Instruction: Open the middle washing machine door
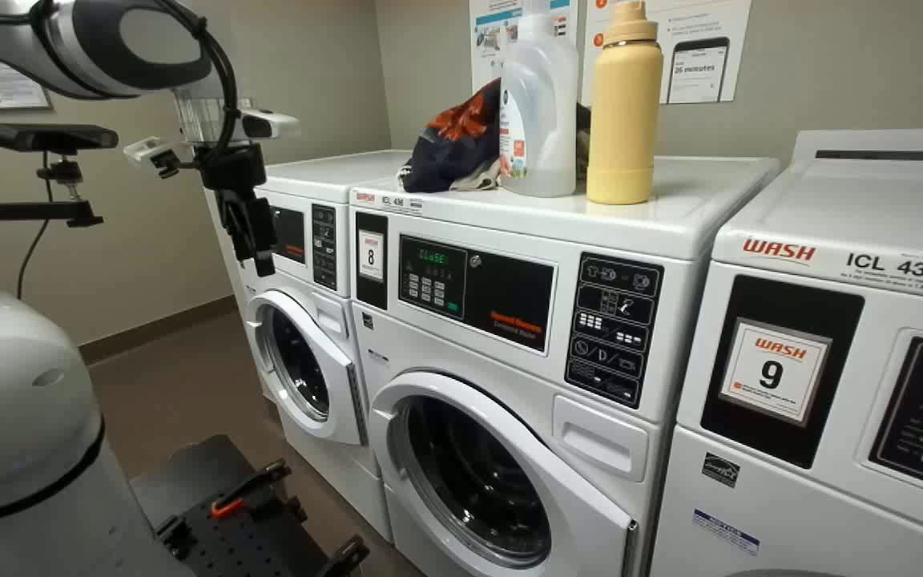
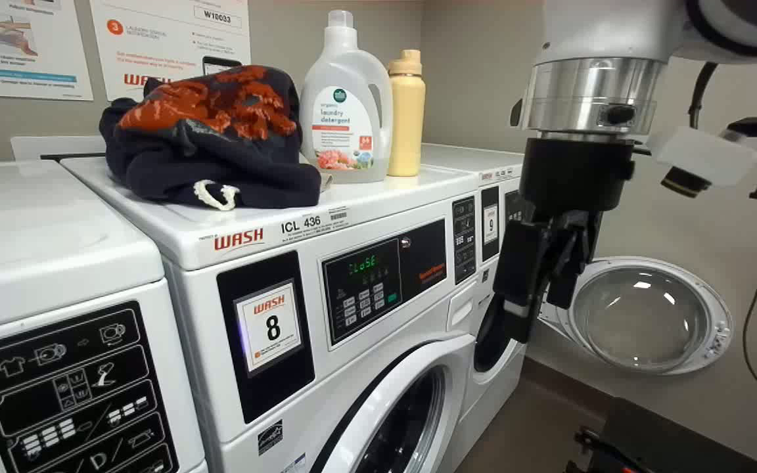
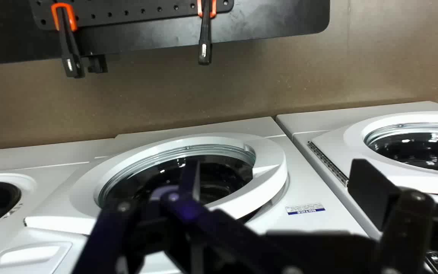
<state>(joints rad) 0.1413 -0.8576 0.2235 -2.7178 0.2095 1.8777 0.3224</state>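
The middle washing machine (image 1: 509, 361) is white with a black display panel and an "8" sticker; it also shows in an exterior view (image 2: 201, 368). Its round white-rimmed door (image 1: 385, 405) has dark glass and also shows in an exterior view (image 2: 460, 368) and the wrist view (image 3: 270, 152). A dark gap shows behind part of the rim. My gripper (image 3: 276, 171) is open and empty, its black fingers wide apart. In both exterior views the gripper (image 1: 255, 264) (image 2: 541, 318) hangs in the air in front of the machines, higher than the door and apart from it.
Clothes (image 2: 221, 144), a detergent bottle (image 2: 345, 105) and a yellow bottle (image 1: 626, 120) stand on the middle machine. Washer "9" (image 1: 770, 369) stands beside it; a glass door (image 2: 638, 322) hangs wide open near it. Another washer (image 1: 301, 232) is on the other side. A black platform (image 3: 261, 23) carries clamps.
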